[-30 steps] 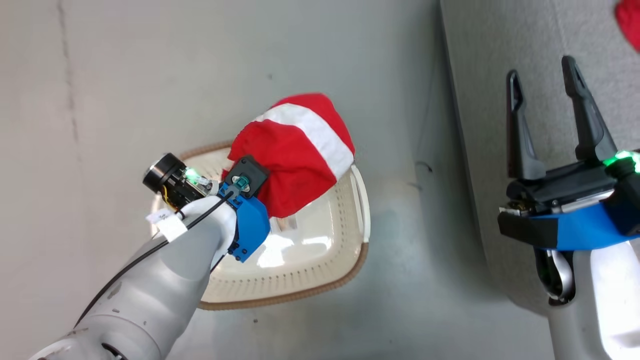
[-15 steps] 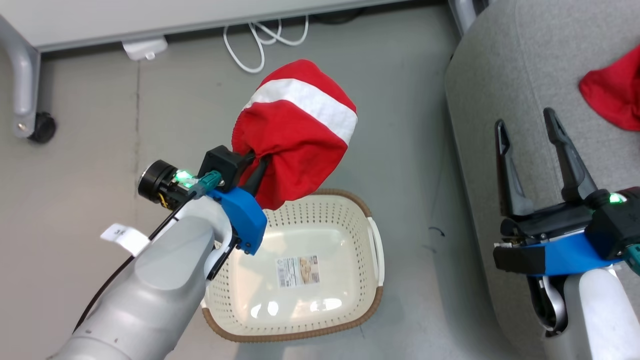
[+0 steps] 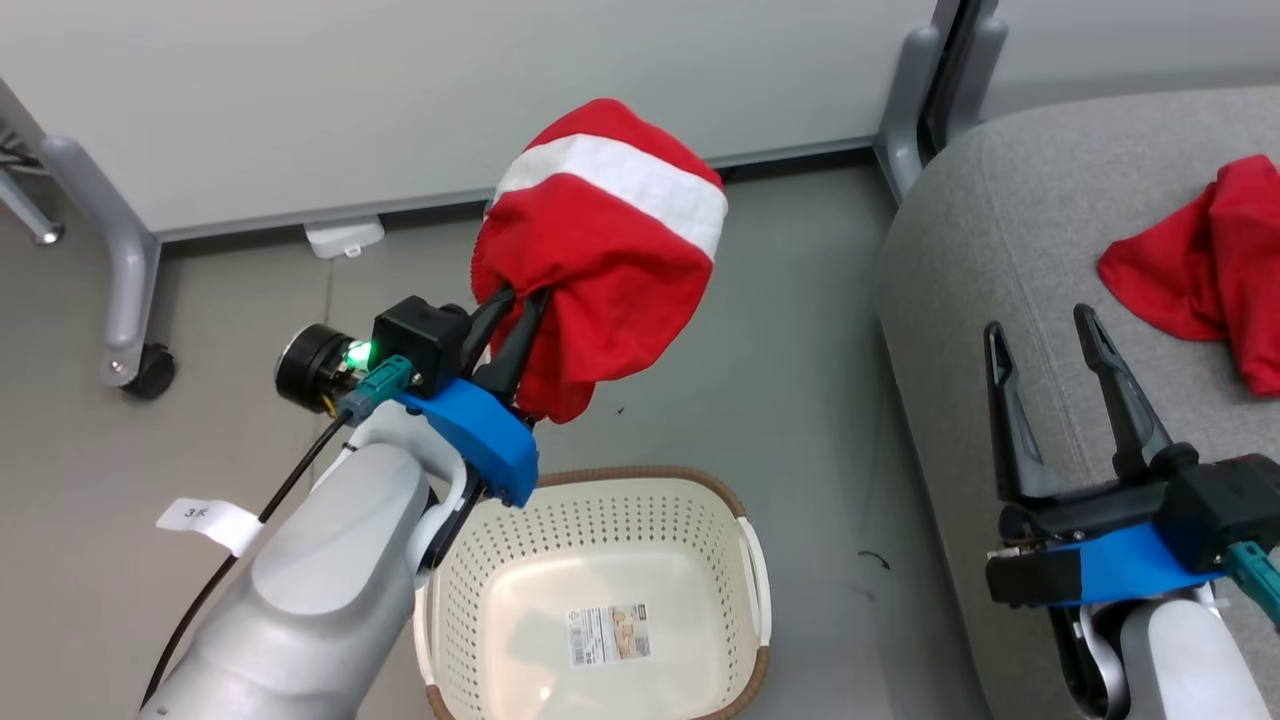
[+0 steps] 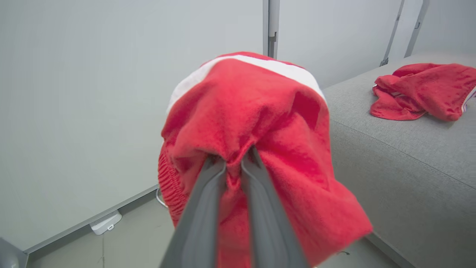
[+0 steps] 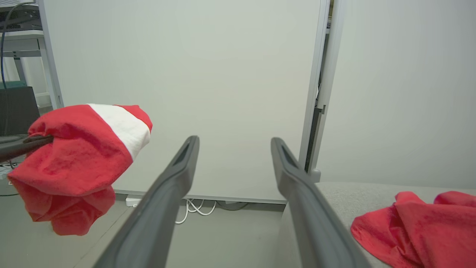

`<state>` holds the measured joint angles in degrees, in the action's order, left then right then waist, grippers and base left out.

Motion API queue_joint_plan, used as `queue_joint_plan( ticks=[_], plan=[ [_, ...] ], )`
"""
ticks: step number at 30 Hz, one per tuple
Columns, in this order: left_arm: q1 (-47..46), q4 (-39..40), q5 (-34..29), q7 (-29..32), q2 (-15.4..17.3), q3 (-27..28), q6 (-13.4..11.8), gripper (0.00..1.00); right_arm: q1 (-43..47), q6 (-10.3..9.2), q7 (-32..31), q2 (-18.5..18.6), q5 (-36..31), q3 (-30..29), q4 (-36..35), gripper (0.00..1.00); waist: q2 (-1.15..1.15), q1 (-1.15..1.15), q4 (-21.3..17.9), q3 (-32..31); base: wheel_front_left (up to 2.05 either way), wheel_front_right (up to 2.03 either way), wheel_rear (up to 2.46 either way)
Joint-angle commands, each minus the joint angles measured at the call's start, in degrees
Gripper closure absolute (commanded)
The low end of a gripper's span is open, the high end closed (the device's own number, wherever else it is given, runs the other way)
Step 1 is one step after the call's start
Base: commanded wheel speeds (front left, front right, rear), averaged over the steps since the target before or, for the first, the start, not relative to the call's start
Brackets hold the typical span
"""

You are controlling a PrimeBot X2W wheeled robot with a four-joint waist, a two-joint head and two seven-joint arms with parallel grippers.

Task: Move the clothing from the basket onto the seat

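Basket (image 3: 640, 476) low in head view, near rim cut off. Left gripper (image 4: 233, 163) raised above it, clamped on red-white garment (image 3: 600, 250); fingertips buried in cloth. Right gripper (image 3: 1040, 330) spread wide over seat (image 3: 1000, 230) edge. Second garment (image 3: 1190, 270) lies farther back on seat.

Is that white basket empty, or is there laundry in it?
Empty as far as visible: the basket shows a bare bottom with just a paper label.

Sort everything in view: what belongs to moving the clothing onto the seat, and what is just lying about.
Job: held garment, in the left gripper; second garment, on the seat; basket.
Lying about: white cable; castor wheel; white box by the wall panel.
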<state>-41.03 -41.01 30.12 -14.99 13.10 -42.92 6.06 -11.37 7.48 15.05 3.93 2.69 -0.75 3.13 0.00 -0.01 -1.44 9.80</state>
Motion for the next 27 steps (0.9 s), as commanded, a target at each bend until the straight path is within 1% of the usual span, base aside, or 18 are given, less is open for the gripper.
queue_joint_plan(
  ticks=[1, 4, 8, 11, 16, 25, 27],
  plan=[
    [0.4, 1.2, -0.5, -0.3, -0.2, 0.7, 0.2, 1.00, 1.2, 0.03, 0.2, -0.2, 0.2, -0.2, 0.3, 0.00, 0.00, 0.01, 0.3, -1.4, 0.00, 0.00, 0.00],
    [0.9, 4.0, -0.6, -0.3, -0.7, 1.5, 0.5, 1.00, 2.0, 0.03, 0.2, -0.5, 0.3, -0.3, 0.6, 0.00, 0.00, 0.01, 0.7, -2.6, 0.00, 0.00, 0.00],
    [0.8, 7.2, -1.5, -0.3, -1.0, 1.4, 0.9, 1.00, 2.8, 0.03, 0.2, -0.7, 0.5, -0.3, 0.9, 0.00, 0.00, 0.01, 1.1, -3.9, 0.00, 0.00, 0.00],
    [0.9, 8.8, -0.9, -0.2, -1.4, 0.8, 1.0, 1.00, 3.3, 0.03, 0.2, -0.8, 0.6, -0.2, 1.0, 0.00, 0.00, 0.01, 1.4, -4.6, 0.00, 0.00, 0.00],
    [0.9, 11.6, 0.0, 2.2, -1.6, -0.1, 1.0, 1.00, 4.1, 0.03, 0.2, -1.0, 1.0, 0.0, 1.4, 0.00, 0.00, 0.01, 1.8, -4.9, 0.00, 0.00, 0.00],
    [1.7, 16.4, 1.0, 5.3, -1.2, -1.0, 0.1, 1.00, 4.4, 0.03, 0.2, -1.1, 2.1, 1.7, 2.0, 0.00, 0.00, 0.01, 2.4, -4.4, 0.00, 0.00, 0.00],
    [1.8, 16.9, 1.0, 5.6, -1.2, -1.1, 0.0, 1.00, 4.3, 0.03, 0.2, -1.1, 3.5, 2.6, 2.2, 0.00, 0.00, 0.01, 2.5, -4.3, 0.00, 0.00, 0.00]
  ],
)
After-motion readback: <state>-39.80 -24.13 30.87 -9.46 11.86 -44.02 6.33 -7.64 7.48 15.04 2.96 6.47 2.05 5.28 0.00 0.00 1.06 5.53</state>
